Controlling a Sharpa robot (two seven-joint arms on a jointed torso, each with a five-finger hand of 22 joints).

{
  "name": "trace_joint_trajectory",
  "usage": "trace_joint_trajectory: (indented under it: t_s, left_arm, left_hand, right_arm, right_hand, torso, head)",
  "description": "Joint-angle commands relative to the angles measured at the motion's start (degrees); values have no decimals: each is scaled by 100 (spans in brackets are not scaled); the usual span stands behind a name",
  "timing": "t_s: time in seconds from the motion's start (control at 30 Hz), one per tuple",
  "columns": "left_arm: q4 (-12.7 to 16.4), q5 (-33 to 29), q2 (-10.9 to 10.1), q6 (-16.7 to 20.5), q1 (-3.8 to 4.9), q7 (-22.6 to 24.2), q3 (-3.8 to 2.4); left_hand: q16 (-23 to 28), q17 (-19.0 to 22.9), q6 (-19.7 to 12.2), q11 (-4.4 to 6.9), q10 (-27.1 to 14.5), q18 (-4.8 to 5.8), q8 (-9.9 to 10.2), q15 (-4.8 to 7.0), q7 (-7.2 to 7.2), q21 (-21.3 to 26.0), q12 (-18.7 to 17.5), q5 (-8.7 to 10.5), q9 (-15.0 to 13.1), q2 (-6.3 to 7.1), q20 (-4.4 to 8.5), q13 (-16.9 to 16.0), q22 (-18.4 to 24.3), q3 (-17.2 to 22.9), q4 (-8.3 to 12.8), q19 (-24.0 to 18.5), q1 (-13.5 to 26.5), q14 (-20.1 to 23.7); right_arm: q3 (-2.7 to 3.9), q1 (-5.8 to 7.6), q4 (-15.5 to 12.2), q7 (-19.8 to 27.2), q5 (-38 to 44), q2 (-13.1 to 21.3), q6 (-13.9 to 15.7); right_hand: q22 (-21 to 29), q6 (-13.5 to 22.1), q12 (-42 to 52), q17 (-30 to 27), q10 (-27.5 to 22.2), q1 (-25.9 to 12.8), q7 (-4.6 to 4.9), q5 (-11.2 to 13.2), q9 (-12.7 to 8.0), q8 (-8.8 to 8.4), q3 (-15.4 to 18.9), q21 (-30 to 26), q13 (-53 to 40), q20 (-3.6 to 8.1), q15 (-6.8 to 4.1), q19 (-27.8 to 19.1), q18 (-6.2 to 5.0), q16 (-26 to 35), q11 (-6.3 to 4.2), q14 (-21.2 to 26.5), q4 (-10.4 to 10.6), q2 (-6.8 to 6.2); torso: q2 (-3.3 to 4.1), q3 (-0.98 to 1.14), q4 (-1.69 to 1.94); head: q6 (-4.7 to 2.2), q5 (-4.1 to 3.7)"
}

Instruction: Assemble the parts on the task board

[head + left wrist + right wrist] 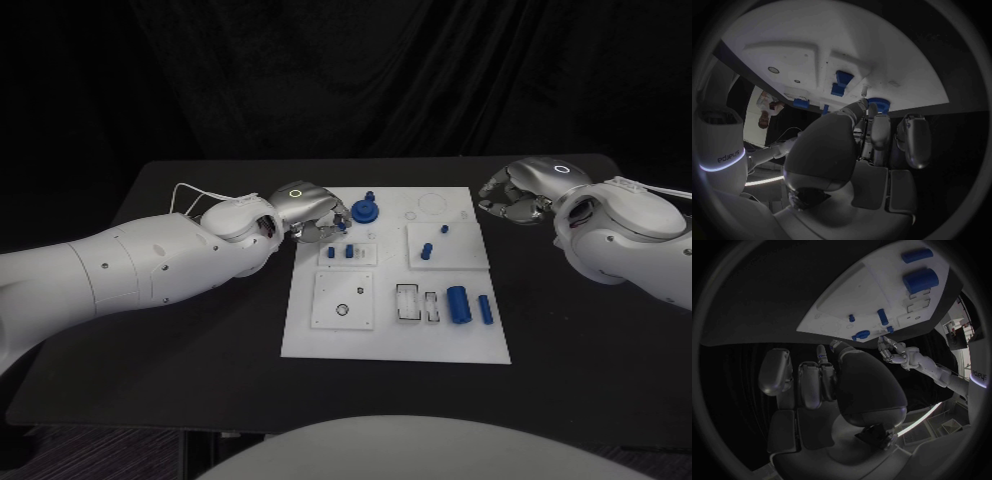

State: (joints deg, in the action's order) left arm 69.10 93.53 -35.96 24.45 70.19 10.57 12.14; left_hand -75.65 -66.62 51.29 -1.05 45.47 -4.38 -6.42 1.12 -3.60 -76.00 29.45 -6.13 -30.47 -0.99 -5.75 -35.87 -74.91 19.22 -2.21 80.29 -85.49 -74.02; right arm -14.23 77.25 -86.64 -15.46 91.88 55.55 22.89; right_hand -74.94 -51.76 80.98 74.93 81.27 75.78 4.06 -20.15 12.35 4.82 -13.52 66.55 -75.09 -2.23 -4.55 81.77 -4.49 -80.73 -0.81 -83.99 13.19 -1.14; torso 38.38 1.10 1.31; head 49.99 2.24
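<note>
Seemingly the assembly is only part way along: on the desk point(202, 400) the white task board point(397, 345) carries some parts already standing in their seats and others lying loose. Starting at the left, the left robot hand point(310, 222) sits at the board's far left corner, its fingers point(879, 131) curled together and reaching toward the round blue gear point(365, 212) just beside them; whether they touch or pinch anything I cannot tell, since the left wrist view shows the fingertips close to the gear's rim but not a clear grip. Near that hand, two small blue pegs point(339, 252) stand on a raised white block, and they look seated. Toward the middle, two more blue pieces point(434, 243) stand on the next block. Nearer the robot, the blue cylinder point(457, 304) and the slimmer blue rod point(485, 309) lie flat on the board beside open slots point(410, 301), so these appear still to be fitted, and a round hole point(342, 309) in the near left block looks unfilled. At the right, the right robot hand point(513, 196) hovers just off the board's far right corner, fingers drawn in loosely with nothing in them, well apart from the loose cylinder and rod.
</note>
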Motion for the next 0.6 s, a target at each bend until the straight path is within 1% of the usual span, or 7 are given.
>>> trace_joint_trajectory:
  t_s: [0.03, 0.1, 0.23, 0.4, 0.53, 0.6]
  left_arm:
    - [-16, -3, 37, -20, -10, 25, -4]
    - [-35, -3, 53, -31, -11, 25, -4]
    - [-75, -3, 87, -76, -17, 8, -4]
    - [-120, -3, 137, -121, -28, -16, -4]
    - [-160, -3, 172, -166, -45, -38, -4]
    - [-182, -3, 192, -184, -60, -51, -4]
  left_hand:
    - [26, -1, 7, -20, 35, 89, 16, -1, -39, 17, -21, 1, -3, -1, -4, 5, -1045, -9, -36, -48, 75, 41]
    - [30, 6, 8, -18, 43, 87, 16, -2, -38, 23, -20, 0, -2, -1, -4, 5, -1043, -9, -35, -52, 73, 45]
    - [31, 6, 9, -18, 45, 88, 16, -2, -38, 22, -20, 0, -2, -1, -4, 6, -1044, -10, -35, -51, 73, 45]
    - [28, 2, 5, -22, 55, 92, 21, -3, -36, 3, -21, 3, 0, 3, -4, 8, -1050, -14, -37, -38, 77, 40]
    - [31, 8, 0, -22, 64, 91, 25, -3, -33, 10, -21, 3, 2, 6, -4, 10, -1048, -15, -35, -42, 76, 43]
    - [36, 15, -1, -23, 72, 93, 28, -4, -33, 2, -22, 5, 4, 8, -4, 12, -1050, -18, -36, -36, 78, 47]
  right_arm:
    - [4, -14, 1, -48, 19, 7, 26]
    - [4, -15, 1, -47, 19, 7, 25]
    - [4, -15, -2, -46, 19, 6, 21]
    - [4, -15, -7, -44, 19, 12, 20]
    - [4, -15, -10, -46, 19, 14, 15]
    - [4, -15, -12, -46, 19, 17, 14]
  right_hand:
    - [-892, -31, -19, 773, -33, -7, 0, -35, -8, -25, -28, -19, -726, -1, 35, -41, -15, 31, -12, -311, -4, -55]
    - [-892, -31, -19, 773, -33, -7, 0, -35, -8, -25, -28, -19, -726, -1, 35, -41, -15, 31, -12, -311, -4, -55]
    - [-892, -31, -19, 773, -33, -7, 0, -35, -8, -25, -28, -19, -726, -1, 35, -41, -15, 31, -12, -311, -4, -55]
    - [-892, -31, -19, 773, -33, -7, 0, -35, -8, -25, -28, -19, -726, -1, 35, -41, -15, 31, -12, -311, -4, -55]
    - [-892, -31, -19, 773, -33, -7, 0, -35, -8, -25, -28, -19, -726, -1, 35, -41, -15, 31, -12, -311, -4, -55]
    - [-892, -31, -19, 773, -33, -7, 0, -35, -8, -25, -28, -19, -726, -1, 35, -41, -15, 31, -12, -311, -4, -55]
  torso:
    - [-1, -2, 13]
    - [-1, -3, 14]
    - [-1, 1, -1]
    - [2, -7, 3]
    - [1, 1, -2]
    - [1, 0, -1]
  head:
    - [1, -5]
    - [1, -3]
    - [1, 11]
    - [1, 2]
    - [1, 11]
    - [1, 5]
